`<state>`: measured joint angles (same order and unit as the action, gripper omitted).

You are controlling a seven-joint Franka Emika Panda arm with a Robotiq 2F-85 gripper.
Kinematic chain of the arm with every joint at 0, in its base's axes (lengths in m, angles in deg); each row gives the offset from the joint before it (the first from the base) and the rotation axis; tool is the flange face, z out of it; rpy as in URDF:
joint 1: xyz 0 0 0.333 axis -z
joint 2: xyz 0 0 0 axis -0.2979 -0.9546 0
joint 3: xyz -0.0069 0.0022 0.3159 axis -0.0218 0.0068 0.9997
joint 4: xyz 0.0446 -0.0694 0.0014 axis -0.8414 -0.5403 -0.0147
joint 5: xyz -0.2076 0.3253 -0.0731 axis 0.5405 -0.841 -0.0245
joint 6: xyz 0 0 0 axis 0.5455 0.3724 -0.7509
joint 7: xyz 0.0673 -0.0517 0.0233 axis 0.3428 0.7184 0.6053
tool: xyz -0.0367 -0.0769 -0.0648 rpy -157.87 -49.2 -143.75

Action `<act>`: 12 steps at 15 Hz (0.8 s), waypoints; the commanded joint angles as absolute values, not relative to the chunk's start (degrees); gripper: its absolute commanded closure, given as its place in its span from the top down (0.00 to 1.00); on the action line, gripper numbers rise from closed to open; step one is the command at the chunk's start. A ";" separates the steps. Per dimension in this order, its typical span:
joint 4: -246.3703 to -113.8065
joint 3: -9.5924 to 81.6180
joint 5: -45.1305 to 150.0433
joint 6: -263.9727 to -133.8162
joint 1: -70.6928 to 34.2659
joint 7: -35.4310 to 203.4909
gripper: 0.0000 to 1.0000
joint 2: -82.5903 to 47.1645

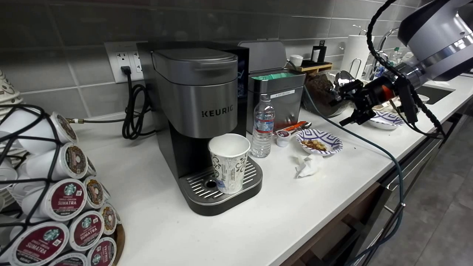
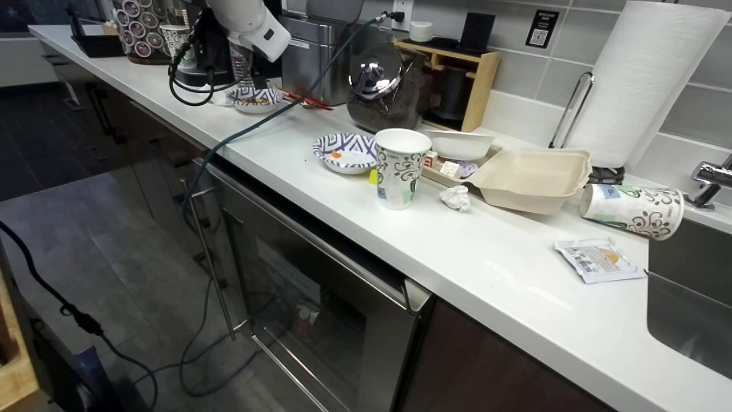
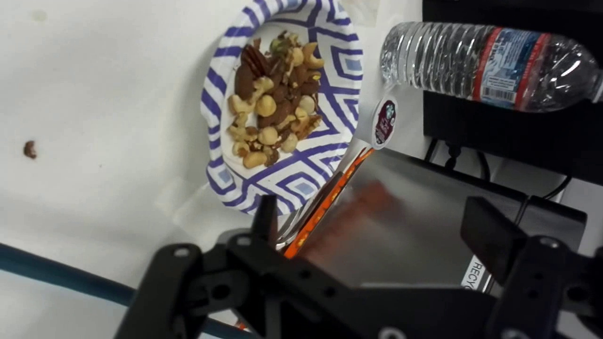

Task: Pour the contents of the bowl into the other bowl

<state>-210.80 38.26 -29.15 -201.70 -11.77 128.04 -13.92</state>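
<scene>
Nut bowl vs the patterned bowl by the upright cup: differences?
The nut bowl holds a pile of nuts; the other bowl shows just an orange bit, part of its inside hidden. The nut bowl sits nearer the coffee maker; the other bowl, nearer the sink. Both: white with a purple geometric pattern.

In an exterior view, left to right: cup [image 1: 230, 168] on coffee maker [image 1: 199, 88], bottle [image 1: 263, 131], nuts [image 1: 313, 145] in bowl [image 1: 333, 141], my gripper [image 1: 339, 112] aloft, other bowl [image 1: 386, 120].
</scene>
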 commanded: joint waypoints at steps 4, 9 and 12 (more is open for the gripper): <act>-210.68 37.48 -27.90 -204.49 -12.94 127.95 1.00 -15.39; -210.96 37.78 -28.70 -208.01 -13.25 129.20 1.00 -17.61; -211.15 38.05 -28.86 -209.12 -13.57 129.38 1.00 -18.77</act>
